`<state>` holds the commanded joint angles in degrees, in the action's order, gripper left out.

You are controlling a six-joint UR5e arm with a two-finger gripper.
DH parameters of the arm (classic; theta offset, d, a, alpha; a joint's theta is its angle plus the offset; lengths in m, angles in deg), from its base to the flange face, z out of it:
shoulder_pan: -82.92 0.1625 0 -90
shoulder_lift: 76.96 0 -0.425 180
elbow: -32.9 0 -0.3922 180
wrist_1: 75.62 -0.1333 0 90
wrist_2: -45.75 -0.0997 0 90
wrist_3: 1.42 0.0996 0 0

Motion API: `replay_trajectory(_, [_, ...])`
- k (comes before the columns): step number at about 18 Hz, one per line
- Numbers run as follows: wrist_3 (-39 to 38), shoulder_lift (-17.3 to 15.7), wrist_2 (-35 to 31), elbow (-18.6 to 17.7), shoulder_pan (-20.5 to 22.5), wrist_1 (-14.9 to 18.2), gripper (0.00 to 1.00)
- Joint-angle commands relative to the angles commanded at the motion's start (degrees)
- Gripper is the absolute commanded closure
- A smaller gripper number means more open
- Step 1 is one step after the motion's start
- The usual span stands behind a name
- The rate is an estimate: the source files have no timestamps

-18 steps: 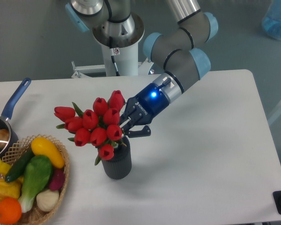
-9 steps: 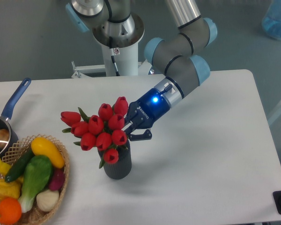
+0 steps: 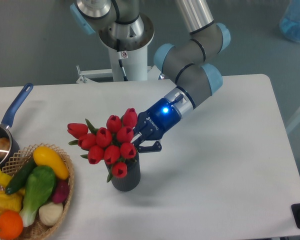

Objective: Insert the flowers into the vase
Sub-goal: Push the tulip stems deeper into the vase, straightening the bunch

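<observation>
The flowers (image 3: 107,140) are a bunch of red tulip buds with green leaves, tilted to the left over the mouth of the vase. The vase (image 3: 126,176) is a dark grey ribbed cylinder standing upright on the white table, its mouth mostly hidden by the buds. My gripper (image 3: 139,141) comes in from the upper right and is shut on the flowers' stems right above the vase rim. The stems themselves are hidden behind the buds and fingers, so I cannot tell how deep they sit in the vase.
A wicker basket (image 3: 65,192) of colourful vegetables stands at the front left. A blue-handled saucepan (image 3: 7,127) sits at the left edge. The robot base (image 3: 125,45) is behind the table. A blue object (image 3: 296,22) is at the top right.
The gripper and the bunch have shifted down, bringing the buds lower over the vase mouth. The vase has not moved.
</observation>
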<state>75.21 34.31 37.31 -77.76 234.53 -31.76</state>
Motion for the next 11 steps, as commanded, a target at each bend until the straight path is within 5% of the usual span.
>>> replay_trajectory(11, [1.7, 0.6, 1.1, -0.9, 0.0, 0.0, 0.78])
